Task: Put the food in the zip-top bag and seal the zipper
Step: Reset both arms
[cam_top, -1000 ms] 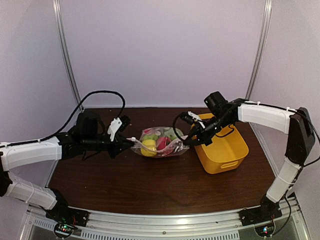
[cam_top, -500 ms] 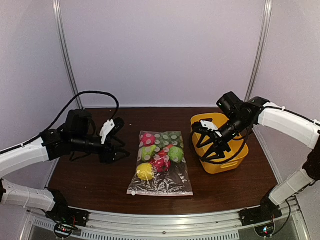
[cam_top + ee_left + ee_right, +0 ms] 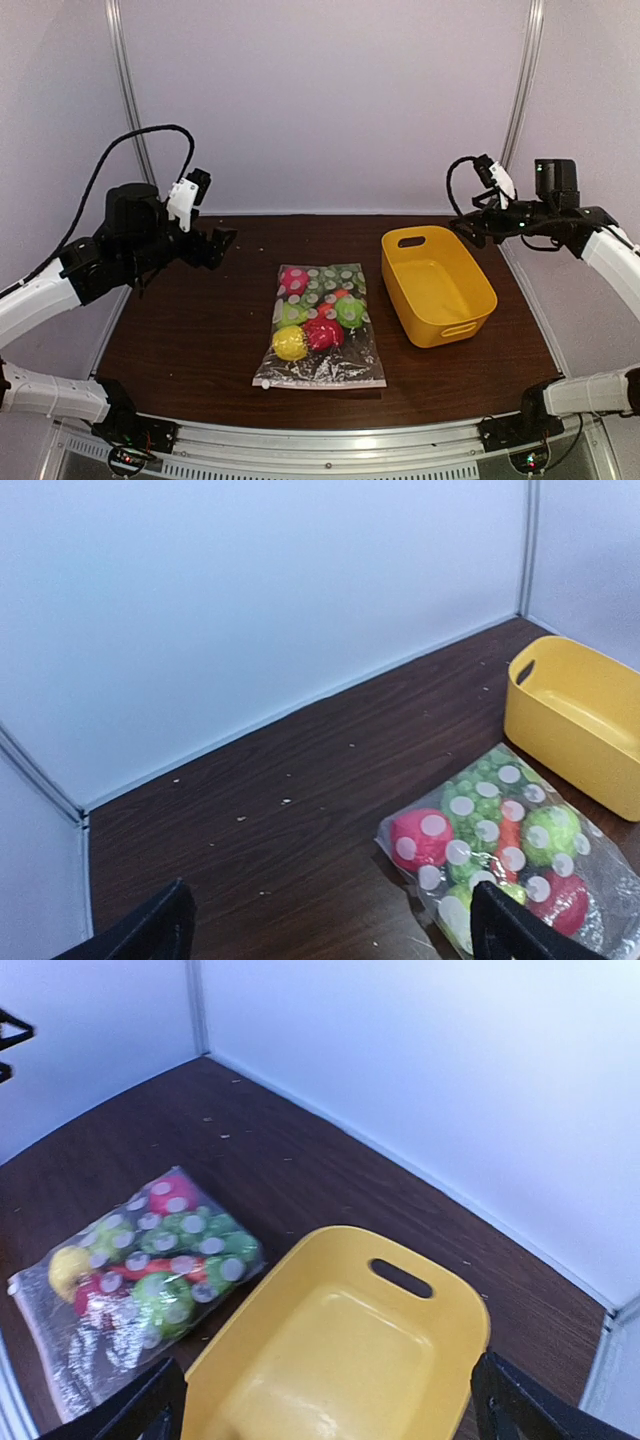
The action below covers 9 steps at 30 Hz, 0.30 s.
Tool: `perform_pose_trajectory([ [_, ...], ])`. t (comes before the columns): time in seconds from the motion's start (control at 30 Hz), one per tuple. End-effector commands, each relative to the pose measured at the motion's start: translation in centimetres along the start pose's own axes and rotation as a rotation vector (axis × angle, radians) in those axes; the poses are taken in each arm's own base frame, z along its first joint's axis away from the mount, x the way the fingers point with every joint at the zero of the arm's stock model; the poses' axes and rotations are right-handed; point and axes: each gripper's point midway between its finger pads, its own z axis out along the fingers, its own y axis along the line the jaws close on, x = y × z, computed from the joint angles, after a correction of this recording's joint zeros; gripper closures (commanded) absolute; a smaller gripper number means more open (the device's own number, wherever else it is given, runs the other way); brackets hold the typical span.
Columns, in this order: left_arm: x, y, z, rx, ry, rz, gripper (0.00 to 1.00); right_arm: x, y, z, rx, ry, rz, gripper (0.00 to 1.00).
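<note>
The bag (image 3: 320,370) was found lying flat on the table (image 3: 180,330), between the two arms and just left of the basket (image 3: 478,290). The food (image 3: 322,332) was seen inside it through the film. The zipper (image 3: 320,383) was judged to run along the near edge; whether it was pressed shut could not be told. The load was judged light but lumpy, the film soft and slippery. A hold was judged best taken at the flat corners of the mouth edge, clear of the food. The left claw (image 3: 218,245) and right claw (image 3: 468,228) were each seen with fingers wide apart and empty, held high, well apart from the bag on either side.
</note>
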Motion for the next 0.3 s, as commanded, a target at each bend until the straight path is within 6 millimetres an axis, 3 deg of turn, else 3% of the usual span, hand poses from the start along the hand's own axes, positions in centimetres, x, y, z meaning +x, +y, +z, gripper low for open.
perform_pose_trajectory([
  [0.0, -2.2, 4.6, -1.2, -0.258, -0.091, -0.055, 0.02, -2.3, -7.6, -3.8, 0.456, -0.239, 0.209, 0.00],
  [0.1, -1.4, 5.4, -1.8, -0.303, -0.101, -0.054, 0.02, -1.8, -9.2, -5.6, 0.591, -0.257, 0.250, 0.00],
  [0.27, 0.0, 6.1, -2.7, -0.340, -0.138, -0.076, 0.02, -0.7, -9.0, -6.5, 0.642, -0.277, 0.240, 0.01],
])
